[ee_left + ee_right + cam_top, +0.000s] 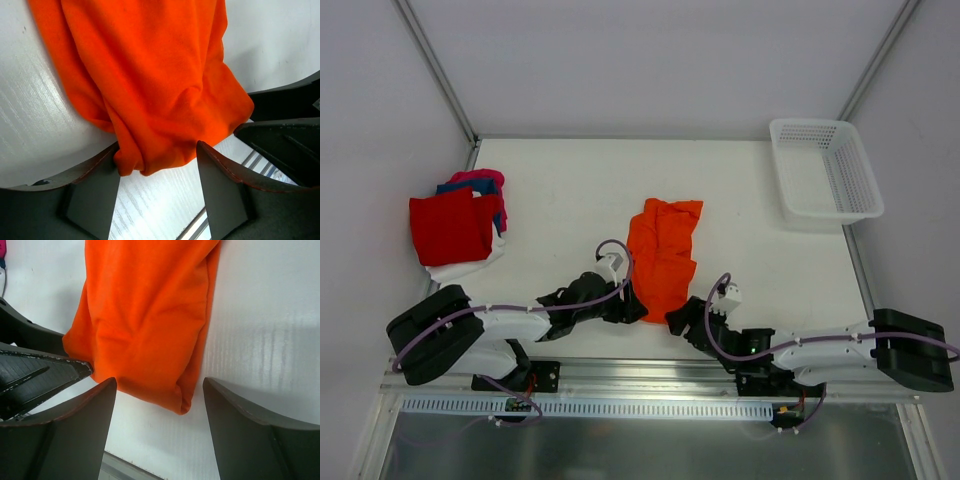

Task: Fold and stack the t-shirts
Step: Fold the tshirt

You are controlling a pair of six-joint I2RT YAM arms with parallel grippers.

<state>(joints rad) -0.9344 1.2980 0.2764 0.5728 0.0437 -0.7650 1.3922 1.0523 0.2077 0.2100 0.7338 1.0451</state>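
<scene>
A bright orange t-shirt (pixel 662 255) lies crumpled lengthwise in the middle of the table. Its near end reaches between both grippers. My left gripper (pixel 636 306) stands open at the shirt's near left corner; in the left wrist view the orange cloth (pixel 150 75) hangs between the jaws and touches the left finger (pixel 92 192). My right gripper (pixel 683 322) is open around the near right corner (pixel 182 402), touching nothing. Folded t-shirts are stacked at the left, red one (pixel 450 228) on top, with blue, magenta and white edges showing beneath.
A white mesh basket (pixel 825 180) sits at the back right corner. The two grippers are close together at the table's near edge (pixel 650 362). The other arm's black finger shows in each wrist view (pixel 35 375) (pixel 285 142).
</scene>
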